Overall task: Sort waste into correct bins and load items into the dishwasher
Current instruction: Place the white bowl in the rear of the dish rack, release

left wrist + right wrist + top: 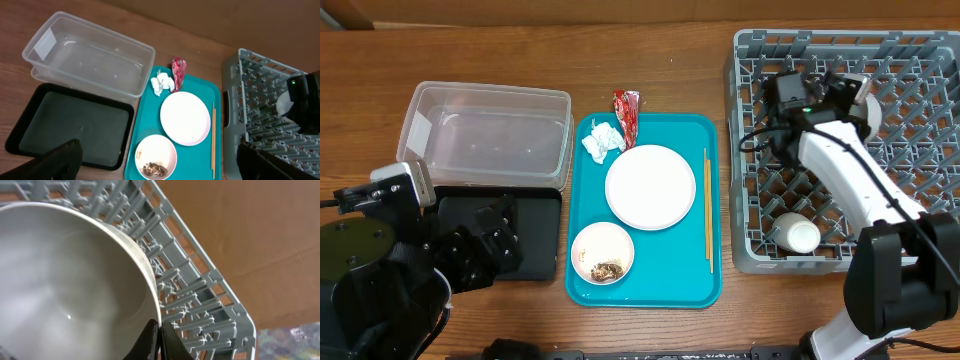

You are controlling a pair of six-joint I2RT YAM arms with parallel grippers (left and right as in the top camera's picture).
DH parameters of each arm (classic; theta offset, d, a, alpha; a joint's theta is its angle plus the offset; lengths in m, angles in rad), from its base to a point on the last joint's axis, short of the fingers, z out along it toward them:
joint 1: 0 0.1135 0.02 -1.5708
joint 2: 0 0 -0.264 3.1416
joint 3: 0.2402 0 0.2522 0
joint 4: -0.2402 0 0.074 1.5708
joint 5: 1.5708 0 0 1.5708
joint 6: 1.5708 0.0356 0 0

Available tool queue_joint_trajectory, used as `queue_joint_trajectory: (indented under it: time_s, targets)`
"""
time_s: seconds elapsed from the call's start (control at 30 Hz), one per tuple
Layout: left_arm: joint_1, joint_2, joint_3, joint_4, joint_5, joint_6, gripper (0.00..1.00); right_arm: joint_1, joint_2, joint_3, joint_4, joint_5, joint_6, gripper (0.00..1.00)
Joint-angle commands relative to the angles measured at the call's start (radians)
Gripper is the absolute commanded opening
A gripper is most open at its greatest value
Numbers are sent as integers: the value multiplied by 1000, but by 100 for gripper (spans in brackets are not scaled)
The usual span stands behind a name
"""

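1. Right pincer [159, 342]: fingers closed tight, with the thin rim of the silvery-rimmed bowl [75, 280] apparently nipped between the tips. The bowl is held over the dish rack [200, 290].
2. Handling: the bowl looks rigid, smooth and light. A pinch on the rim alone could slip or let it swing. It is best settled between the pegs before release.
3. Obstruction: upright pegs stand close below. A white cup-like vessel [798, 233] lies at the rack's near edge, well apart.
4. Left pincer [485, 248]: spread wide and holding nothing, above the black tray [535, 215], near the clear tub [485, 135].
5. Pending on the teal tray [690, 290]: plate [650, 187], chopsticks [708, 210], small bowl [603, 252] holding food scraps [609, 270], and tissue [602, 142]. The wrapper [627, 108] overhangs the far edge.
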Motion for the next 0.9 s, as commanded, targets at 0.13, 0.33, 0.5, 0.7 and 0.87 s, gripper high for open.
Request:
queue_joint_trajectory:
  time_s: [0.13,0.33,0.5,0.7,0.87]
  targets:
    - [6,-1,3,1,-17,12,100,34,2,19,26,139,-2,4]
    - [6,-1,3,1,-17,12,100,13,2,19,32,195,-2,4]
    - [6,-1,3,1,-17,12,100,8,3,19,43,165,-6,4]
    - [6,-1,3,1,-17,12,100,8,13,19,53,158,-17,4]
    - [6,-1,3,2,-17,12,100,-12,32,19,74,161,-72,4]
